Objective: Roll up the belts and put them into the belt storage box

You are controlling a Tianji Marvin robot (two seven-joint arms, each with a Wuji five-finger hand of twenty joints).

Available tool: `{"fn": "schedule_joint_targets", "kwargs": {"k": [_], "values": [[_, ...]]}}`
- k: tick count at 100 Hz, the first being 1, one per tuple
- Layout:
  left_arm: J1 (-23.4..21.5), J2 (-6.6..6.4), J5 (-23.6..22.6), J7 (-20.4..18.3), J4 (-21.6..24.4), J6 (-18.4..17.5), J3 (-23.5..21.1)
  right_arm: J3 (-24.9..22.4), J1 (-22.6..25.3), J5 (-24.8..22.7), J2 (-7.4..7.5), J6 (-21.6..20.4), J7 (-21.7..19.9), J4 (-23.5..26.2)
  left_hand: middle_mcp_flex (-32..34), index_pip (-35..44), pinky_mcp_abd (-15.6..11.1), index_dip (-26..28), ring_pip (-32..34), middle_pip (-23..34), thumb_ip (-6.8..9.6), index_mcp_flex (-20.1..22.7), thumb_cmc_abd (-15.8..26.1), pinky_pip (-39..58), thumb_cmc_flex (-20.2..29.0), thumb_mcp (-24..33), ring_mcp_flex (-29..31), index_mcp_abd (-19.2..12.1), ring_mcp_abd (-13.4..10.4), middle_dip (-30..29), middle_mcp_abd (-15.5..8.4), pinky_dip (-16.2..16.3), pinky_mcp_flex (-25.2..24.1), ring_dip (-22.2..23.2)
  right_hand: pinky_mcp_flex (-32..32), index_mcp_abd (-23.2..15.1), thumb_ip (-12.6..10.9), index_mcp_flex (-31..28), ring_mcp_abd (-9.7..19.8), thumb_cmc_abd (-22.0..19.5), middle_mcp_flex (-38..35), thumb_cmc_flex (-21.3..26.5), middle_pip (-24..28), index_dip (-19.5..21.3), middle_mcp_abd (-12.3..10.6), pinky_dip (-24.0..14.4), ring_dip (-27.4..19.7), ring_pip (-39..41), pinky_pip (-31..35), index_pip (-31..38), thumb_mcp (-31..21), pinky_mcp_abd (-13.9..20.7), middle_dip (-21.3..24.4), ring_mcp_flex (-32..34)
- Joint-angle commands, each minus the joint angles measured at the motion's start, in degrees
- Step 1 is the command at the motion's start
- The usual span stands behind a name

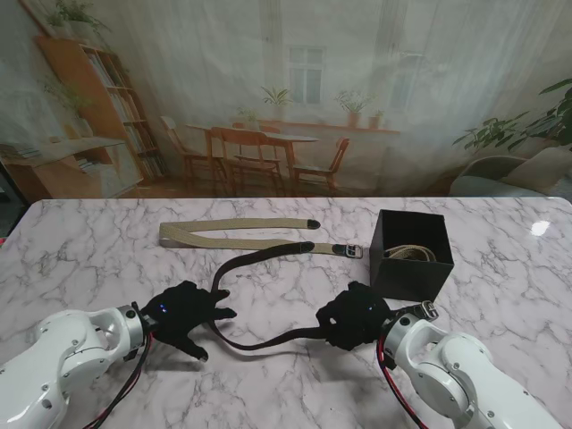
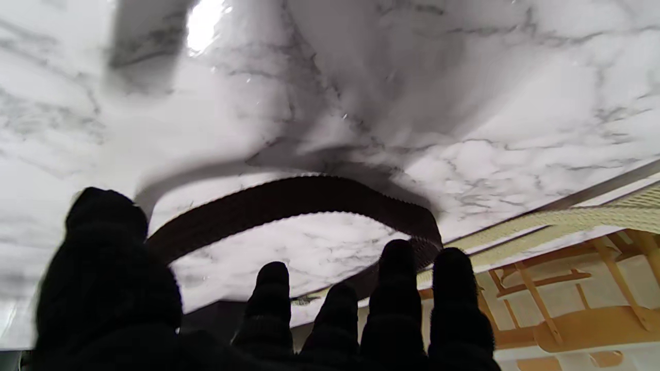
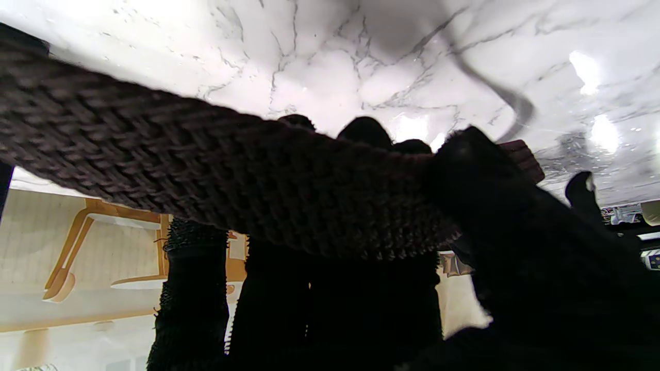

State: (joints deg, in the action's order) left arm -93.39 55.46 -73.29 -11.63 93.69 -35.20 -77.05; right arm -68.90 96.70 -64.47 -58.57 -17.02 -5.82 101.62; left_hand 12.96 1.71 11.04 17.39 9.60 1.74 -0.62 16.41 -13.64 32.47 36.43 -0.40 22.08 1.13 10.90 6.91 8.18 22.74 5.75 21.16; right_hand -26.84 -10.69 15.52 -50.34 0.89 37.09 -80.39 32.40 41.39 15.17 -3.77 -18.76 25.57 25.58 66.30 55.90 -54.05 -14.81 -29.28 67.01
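A dark brown woven belt (image 1: pixel 255 259) curves across the marble table between my two hands. My right hand (image 1: pixel 356 315) is shut on one end of it; the right wrist view shows the dark belt (image 3: pixel 232 180) lying across the curled fingers (image 3: pixel 366 136). My left hand (image 1: pixel 183 315) moves over the belt's curve with fingers spread, holding nothing; the dark belt (image 2: pixel 289 203) arcs beneath its fingers (image 2: pixel 397 257). A beige belt (image 1: pixel 237 234) lies folded flat farther from me. The black storage box (image 1: pixel 411 255) stands at the right with a rolled beige belt (image 1: pixel 411 254) inside.
The beige belt's metal buckle (image 1: pixel 354 251) lies just left of the box. The table's far edge (image 1: pixel 286 200) meets a printed backdrop of a room. The beige belt (image 2: pixel 567 221) also shows in the left wrist view.
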Motion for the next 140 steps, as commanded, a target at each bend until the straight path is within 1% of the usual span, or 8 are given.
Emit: {"fn": "schedule_joint_targets", "kwargs": {"k": [1,15,21,34,68,84,121,140], "values": [[2.3,0.01,-1.0,-0.6,-2.0,0.4,1.5,0.0,0.3,0.2,-0.05,0.2,0.2,0.0,0.5,-0.1,-1.2,-0.8,0.6,2.0,-0.08,0.4,-1.7,-0.1,3.2,0.7,0.3,-0.8,-0.7,-0.5,-0.6,-0.2,0.3,-0.4,0.6,-4.8,-0.1,-1.2,2.2,-2.0,-3.0,1.1,-0.4,1.5,-1.5,-0.8,-0.8,0.3,0.7,1.7,-1.7,0.6,0.2,0.6],[5.8,-0.11,-0.2,-0.6,-5.2,2.0,5.3,0.0,0.2,0.3,-0.07,0.4,0.2,-0.1,10.4,15.5,-0.4,10.4,2.1,7.7,0.17,14.8,3.5,4.0,14.9,1.5,3.2,-4.6,-2.2,4.7,-2.7,1.5,0.4,1.2,0.6,-4.8,-0.2,-1.1,2.2,-2.1,-3.0,1.1,-0.5,1.5,-1.6,-0.8,-0.8,0.2,0.6,1.7,-1.7,0.6,0.2,0.6],[6.7,-0.24,-0.9,0.0,-6.2,2.6,6.2,-0.1,0.4,0.3,-0.08,0.3,0.3,0.0,13.0,21.1,-0.2,18.0,2.4,8.6,0.05,18.4,1.3,4.9,19.8,2.3,3.9,-6.4,-2.3,6.0,-3.1,2.1,0.6,1.7,0.6,-4.8,-0.2,-1.0,2.2,-2.1,-3.0,1.1,-0.6,1.5,-1.6,-0.8,-0.9,0.2,0.6,1.7,-1.7,0.6,0.2,0.6],[7.6,-0.61,-4.1,1.7,-7.9,4.2,7.1,-0.9,1.0,0.5,-0.08,0.2,0.0,0.2,19.8,33.3,0.3,20.1,3.6,11.0,0.29,26.6,0.5,8.0,25.3,2.9,5.9,-6.4,-2.6,9.2,-4.3,3.9,1.1,3.2,0.7,-4.7,-0.1,-0.9,2.2,-2.2,-3.0,1.1,-0.7,1.6,-1.7,-0.7,-1.0,0.0,0.5,1.7,-1.6,0.6,0.2,0.4],[-2.1,-1.19,-15.3,0.8,0.0,3.2,-4.2,-2.0,2.1,0.1,-0.03,0.4,-0.2,0.0,22.9,38.6,-0.1,19.9,3.9,11.9,0.48,27.1,-0.8,9.0,25.9,3.7,6.4,-3.4,-3.1,11.1,-4.8,4.7,1.0,4.1,0.8,-4.8,-0.1,-0.7,2.3,-2.4,-2.9,1.2,-1.3,1.6,-1.7,-0.7,-1.2,-0.4,0.5,1.5,-1.4,0.4,0.3,0.0],[-7.4,-1.18,-20.5,3.4,2.3,6.2,-9.5,-0.6,1.4,0.3,0.11,1.1,-1.1,-0.9,24.0,38.6,0.0,19.7,3.7,11.6,0.47,27.1,-0.9,8.9,25.7,4.0,6.7,-3.3,-3.2,11.4,-4.8,4.8,1.0,4.2,1.3,-4.6,-0.2,0.1,1.7,-2.6,-2.8,1.2,-3.5,1.4,-1.4,-0.7,-1.7,-1.3,0.1,1.1,-1.1,0.0,1.2,-0.9],[-7.2,-1.65,-23.8,5.3,-1.6,11.0,-8.5,1.4,-0.3,-3.5,1.45,0.8,-10.4,-1.1,25.1,39.1,-0.1,20.0,4.0,12.0,0.33,26.8,-0.7,9.6,25.9,4.4,7.6,-2.9,-3.4,12.5,-4.8,5.2,1.5,4.7,6.4,-6.7,-0.2,1.2,-4.3,-0.3,18.3,-6.8,-16.9,7.5,5.0,-1.1,-3.3,-7.7,-3.4,2.3,5.3,-2.2,2.3,-12.5],[-6.9,-1.69,-24.3,5.2,-2.0,11.6,-8.5,0.3,1.0,-5.4,1.28,1.3,-7.5,-1.3,25.3,39.3,0.0,20.1,4.1,12.2,0.32,26.6,-0.6,9.7,25.9,4.5,7.7,-2.9,-3.4,12.8,-4.9,5.3,1.4,4.9,5.1,-6.4,0.4,6.3,-3.2,2.6,14.7,-4.2,-10.0,13.0,3.2,-2.4,-1.3,-4.0,-3.2,1.6,1.6,-2.1,-0.5,-9.0]]}}
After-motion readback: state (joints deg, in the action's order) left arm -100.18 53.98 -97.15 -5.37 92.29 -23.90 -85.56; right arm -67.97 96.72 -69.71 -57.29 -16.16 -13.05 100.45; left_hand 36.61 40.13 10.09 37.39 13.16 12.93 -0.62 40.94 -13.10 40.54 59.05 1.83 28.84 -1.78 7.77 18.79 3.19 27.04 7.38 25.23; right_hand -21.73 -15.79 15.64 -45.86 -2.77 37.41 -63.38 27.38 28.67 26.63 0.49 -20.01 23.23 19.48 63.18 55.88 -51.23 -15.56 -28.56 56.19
